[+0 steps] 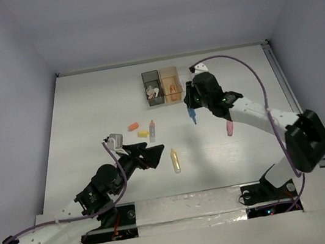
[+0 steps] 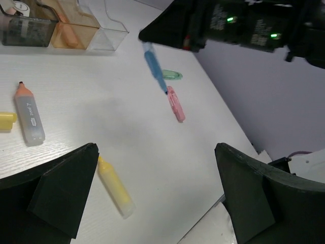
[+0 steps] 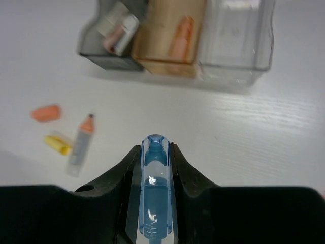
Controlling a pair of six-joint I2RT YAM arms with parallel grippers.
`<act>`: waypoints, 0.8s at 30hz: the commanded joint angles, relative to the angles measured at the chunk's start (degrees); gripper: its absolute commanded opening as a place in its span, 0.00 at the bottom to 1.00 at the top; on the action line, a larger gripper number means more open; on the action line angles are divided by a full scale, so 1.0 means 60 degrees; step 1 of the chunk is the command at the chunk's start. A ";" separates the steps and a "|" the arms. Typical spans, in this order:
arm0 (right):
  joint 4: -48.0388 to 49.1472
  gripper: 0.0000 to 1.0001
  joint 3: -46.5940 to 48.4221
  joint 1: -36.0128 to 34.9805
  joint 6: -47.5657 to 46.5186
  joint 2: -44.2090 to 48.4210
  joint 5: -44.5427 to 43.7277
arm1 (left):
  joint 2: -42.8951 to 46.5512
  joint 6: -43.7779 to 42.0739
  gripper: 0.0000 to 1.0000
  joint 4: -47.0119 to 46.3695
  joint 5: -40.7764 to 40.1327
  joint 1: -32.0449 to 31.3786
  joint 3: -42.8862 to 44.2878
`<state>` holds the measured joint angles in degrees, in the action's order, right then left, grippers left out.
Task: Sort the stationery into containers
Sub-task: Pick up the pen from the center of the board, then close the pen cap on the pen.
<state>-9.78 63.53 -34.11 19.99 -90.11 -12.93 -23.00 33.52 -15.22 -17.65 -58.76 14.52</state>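
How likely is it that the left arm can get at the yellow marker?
Probably yes: the left gripper hangs open right beside the yellow marker, with only bare table between them.

The clear bin (image 3: 234, 38) is hidden by the right arm (image 1: 254, 113) in the top view. In the left wrist view the grey bin (image 2: 25, 30) and a yellow eraser (image 2: 6, 121) are cut off by the edges.

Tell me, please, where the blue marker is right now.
The blue marker hangs right of centre in the top view, clamped in the right gripper above the table, near the clear bin.
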 commanded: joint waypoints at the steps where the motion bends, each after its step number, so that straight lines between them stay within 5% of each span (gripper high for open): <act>1: 0.1934 0.00 -0.0638 -0.0131 -0.0080 0.1392 0.1128 | -0.0179 -0.0239 0.99 -0.0583 -0.0295 0.0009 0.0508; 12: 0.4192 0.00 -0.1667 -0.0131 0.0593 0.2801 0.3704 | -0.1306 -0.0518 0.99 -0.1373 -0.0384 0.0009 0.1227; 22: 0.4004 0.00 -0.1301 -0.0219 0.2015 0.2728 0.4776 | -0.3093 -0.0986 0.99 -0.2751 -0.0046 0.0009 0.1753; 23: 0.3960 0.00 -0.1228 -0.0306 0.2030 0.2728 0.4806 | -0.3341 -0.1103 0.95 -0.2852 -0.0061 0.0009 0.1885; 24: 0.3916 0.00 -0.1228 -0.0307 0.2030 0.2800 0.4806 | -0.3445 -0.1278 0.79 -0.2926 -0.0018 0.0009 0.1944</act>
<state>11.11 53.56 -34.85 29.89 -74.26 12.82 -42.24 29.10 -27.20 -17.78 -58.76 22.57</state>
